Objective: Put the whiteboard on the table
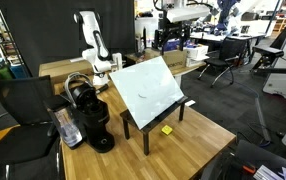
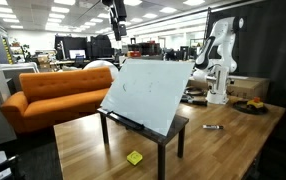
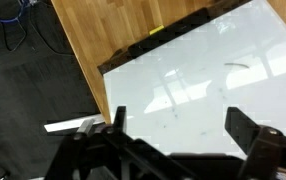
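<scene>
The whiteboard (image 1: 148,88) is a large glossy white panel. It leans tilted on a small dark stand (image 1: 148,132) that sits on the light wooden table (image 1: 188,150). Both exterior views show it, here from the front (image 2: 148,92). The white robot arm (image 1: 93,40) rises behind the board's top edge. In the wrist view my gripper (image 3: 181,125) is open and empty. Its two dark fingers hang high above the whiteboard's face (image 3: 213,70), with the board's dark lower ledge and the table (image 3: 113,25) beyond.
A black coffee machine (image 1: 88,115) stands on the table beside the stand. A small yellow object (image 2: 134,157) lies on the table in front of the stand. A marker (image 2: 212,127) lies further back. An orange sofa (image 2: 43,95) and a black chair (image 1: 23,105) stand off the table.
</scene>
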`<state>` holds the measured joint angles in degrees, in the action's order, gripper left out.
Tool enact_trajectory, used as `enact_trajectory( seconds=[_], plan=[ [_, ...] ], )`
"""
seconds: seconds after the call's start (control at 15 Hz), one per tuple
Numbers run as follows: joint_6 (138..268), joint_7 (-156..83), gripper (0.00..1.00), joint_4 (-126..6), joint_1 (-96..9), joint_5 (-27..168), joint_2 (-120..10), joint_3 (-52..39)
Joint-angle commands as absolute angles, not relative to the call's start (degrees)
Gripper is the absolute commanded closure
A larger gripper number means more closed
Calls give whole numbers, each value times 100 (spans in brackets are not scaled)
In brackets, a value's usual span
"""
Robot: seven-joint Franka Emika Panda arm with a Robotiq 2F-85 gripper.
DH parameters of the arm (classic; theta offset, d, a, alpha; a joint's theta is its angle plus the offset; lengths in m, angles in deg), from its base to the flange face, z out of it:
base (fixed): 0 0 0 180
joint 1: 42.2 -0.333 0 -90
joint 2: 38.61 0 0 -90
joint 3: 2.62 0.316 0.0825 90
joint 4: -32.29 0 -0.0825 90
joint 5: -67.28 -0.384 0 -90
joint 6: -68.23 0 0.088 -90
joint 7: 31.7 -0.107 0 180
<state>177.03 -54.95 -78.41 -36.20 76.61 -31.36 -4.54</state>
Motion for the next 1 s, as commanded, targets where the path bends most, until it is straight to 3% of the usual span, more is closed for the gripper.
enact_trajectory(
  seconds=[0.0,0.93],
  plan=[
    [17615,-5837,0,-7202,-3607,7601,-3596,-536],
    [18697,-7139,0,-6657,-3628,7306,-4647,-926]
  ],
)
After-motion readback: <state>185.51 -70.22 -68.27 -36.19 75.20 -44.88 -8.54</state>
